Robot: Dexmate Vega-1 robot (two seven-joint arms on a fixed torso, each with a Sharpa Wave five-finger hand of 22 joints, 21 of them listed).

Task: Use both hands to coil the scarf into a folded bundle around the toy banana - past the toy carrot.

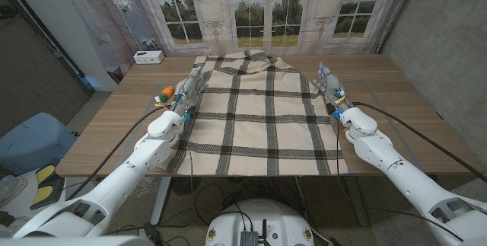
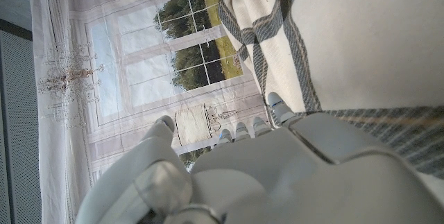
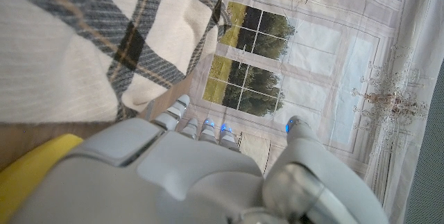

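Note:
A cream scarf [image 1: 259,116] with dark plaid stripes lies spread flat over the middle of the table. My left hand [image 1: 186,94] stands at the scarf's left edge, fingers stretched toward the window and holding nothing. The scarf [image 2: 347,44] lies just beside those fingertips [image 2: 276,102]. The orange toy carrot [image 1: 163,91] sits on the wood just left of that hand. My right hand [image 1: 331,87] stands at the scarf's right edge, fingers apart and empty. A yellow shape, apparently the toy banana [image 3: 28,175], shows close beside my right hand [image 3: 208,175], next to the scarf [image 3: 69,44].
A small white box [image 1: 148,57] stands at the table's back left corner. Bare table [image 1: 396,94] stretches right of the scarf and a narrower strip lies on the left. A blue bin [image 1: 30,143] stands on the floor to the left. Curtained windows are behind the table.

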